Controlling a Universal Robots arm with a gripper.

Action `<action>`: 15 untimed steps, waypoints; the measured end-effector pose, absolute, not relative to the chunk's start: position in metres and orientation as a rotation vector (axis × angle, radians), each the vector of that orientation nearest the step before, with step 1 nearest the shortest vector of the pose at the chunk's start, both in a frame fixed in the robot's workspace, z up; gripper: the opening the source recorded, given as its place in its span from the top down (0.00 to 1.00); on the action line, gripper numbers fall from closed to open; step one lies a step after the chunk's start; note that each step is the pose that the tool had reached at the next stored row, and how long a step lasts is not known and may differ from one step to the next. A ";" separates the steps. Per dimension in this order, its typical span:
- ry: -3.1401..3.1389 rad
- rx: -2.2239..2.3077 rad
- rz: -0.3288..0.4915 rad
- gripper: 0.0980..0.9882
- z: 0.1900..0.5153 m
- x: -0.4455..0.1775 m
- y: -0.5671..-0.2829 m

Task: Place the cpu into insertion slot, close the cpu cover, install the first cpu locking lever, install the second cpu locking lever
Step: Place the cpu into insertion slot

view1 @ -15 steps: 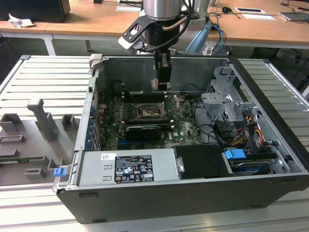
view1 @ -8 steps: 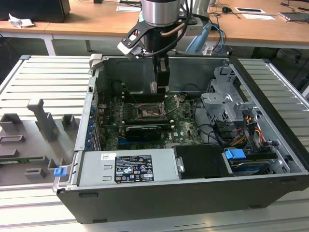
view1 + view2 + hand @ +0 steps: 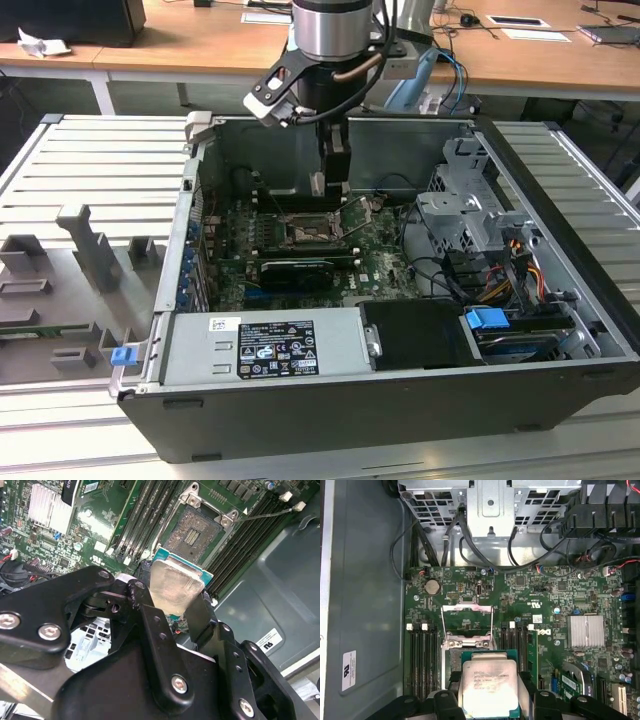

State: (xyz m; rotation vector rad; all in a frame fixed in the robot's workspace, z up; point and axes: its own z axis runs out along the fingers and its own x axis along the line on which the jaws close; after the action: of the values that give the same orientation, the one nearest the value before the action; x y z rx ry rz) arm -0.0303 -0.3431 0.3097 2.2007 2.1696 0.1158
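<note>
My gripper (image 3: 172,602) is shut on the cpu (image 3: 175,586), a pale silvery square chip with a green edge pinched between the two black fingers (image 3: 146,611). The cpu (image 3: 487,687) hangs just above and to one side of the insertion slot (image 3: 194,530), a dark square socket with a silvery rim on the green board. The socket lies bare. The cpu cover (image 3: 467,609) stands swung open beyond the socket. In the exterior view the gripper (image 3: 330,188) hangs inside the case over the insertion slot (image 3: 305,237).
Long black memory slots (image 3: 142,515) flank the socket on both sides. A thin wire lever (image 3: 270,514) sticks out beside it. A drive cage with cables (image 3: 470,225) fills the case on the exterior view's right, and a power supply (image 3: 270,345) sits in front.
</note>
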 end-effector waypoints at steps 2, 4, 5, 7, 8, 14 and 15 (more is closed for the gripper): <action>2.170 2.201 0.116 0.52 0.309 -0.030 -0.343; 2.170 2.201 0.116 0.52 0.307 -0.030 -0.343; 2.170 2.201 0.116 0.52 0.306 -0.030 -0.343; 2.170 2.201 0.116 0.52 0.304 -0.031 -0.343; 2.170 2.201 0.116 0.52 0.303 -0.031 -0.343; 2.170 2.201 0.116 0.52 0.291 -0.031 -0.342; 2.170 2.201 0.116 0.52 0.289 -0.031 -0.342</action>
State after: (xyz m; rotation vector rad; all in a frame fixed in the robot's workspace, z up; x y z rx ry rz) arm -0.0310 -0.3422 0.2892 2.2008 2.1696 0.1161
